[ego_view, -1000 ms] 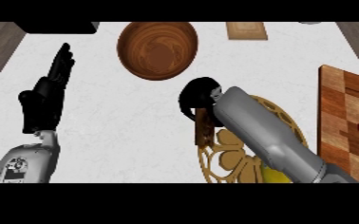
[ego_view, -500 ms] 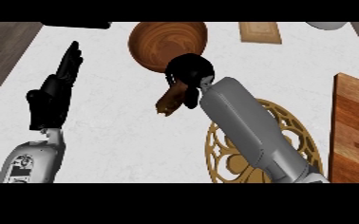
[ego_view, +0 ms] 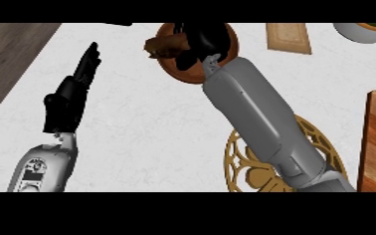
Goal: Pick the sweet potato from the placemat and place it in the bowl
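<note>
The right robot hand [ego_view: 204, 39] is extended over the wooden bowl [ego_view: 229, 35], its fingers curled round the sweet potato [ego_view: 167, 48] and clamped on it. The sweet potato protrudes from the left side of that hand, its long axis lying roughly level across the view. Its free end projects beyond the bowl's left rim and hangs above the white worktop [ego_view: 147, 109]; the held end sits over the bowl's interior. How high it rides above the bowl cannot be determined from this steep angle.

The governing relation is that the bowl's centre lies to the right of the potato's exposed end. In the inspector's judgement, a release here risks the potato catching the rim or tipping outward; a small shift rightward, or a turn bringing the long axis inside the rim, appears advisable before opening.

The gold openwork placemat [ego_view: 253, 167] lies near the right forearm, partly covered by it, and carries no potato.

The left robot hand [ego_view: 70, 97] rests at the view's left, fingers straight and apart from everything. The right hand is clearly the nearer.
</note>
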